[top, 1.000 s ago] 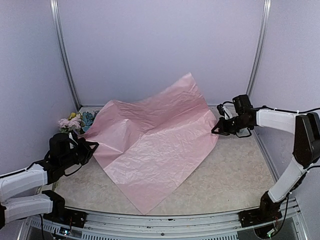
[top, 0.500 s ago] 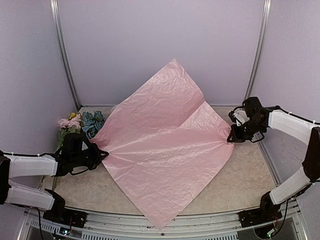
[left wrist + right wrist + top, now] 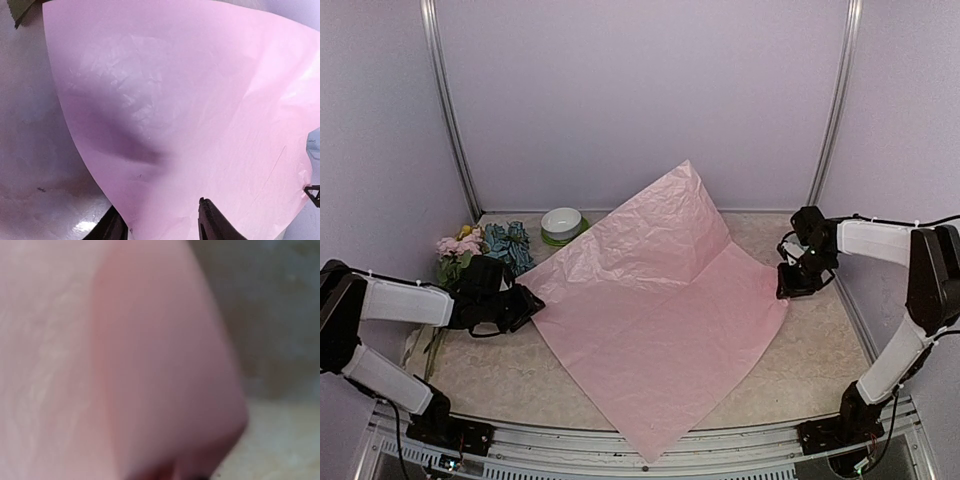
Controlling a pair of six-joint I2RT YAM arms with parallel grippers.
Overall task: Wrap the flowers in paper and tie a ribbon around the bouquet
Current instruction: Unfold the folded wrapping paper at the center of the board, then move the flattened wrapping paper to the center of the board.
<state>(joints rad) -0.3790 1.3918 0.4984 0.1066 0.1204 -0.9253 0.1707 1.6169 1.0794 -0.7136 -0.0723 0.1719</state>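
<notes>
The pink-lilac paper (image 3: 660, 320) lies spread on the tabletop, its far corner folded up against the back wall. My left gripper (image 3: 528, 305) sits at the sheet's left corner. In the left wrist view its fingers (image 3: 161, 216) stand apart, with the paper (image 3: 190, 110) corner lying loose between them. My right gripper (image 3: 786, 290) is low at the paper's right corner. The right wrist view is a blur of paper (image 3: 100, 365) and shows no fingers. The flowers (image 3: 480, 245) lie at the far left, beside the sheet and not on it. The ribbon lies beside the flowers.
A white and green bowl (image 3: 562, 224) stands at the back left, just beyond the paper's edge. Green stems (image 3: 428, 350) trail toward the near left under my left arm. Metal frame posts (image 3: 448, 120) rise at both back corners.
Both arms have pulled apart and lowered, bringing the lifted paper lower. My left gripper's fingers have parted. The bowl, hidden behind the sheet before, now shows.
</notes>
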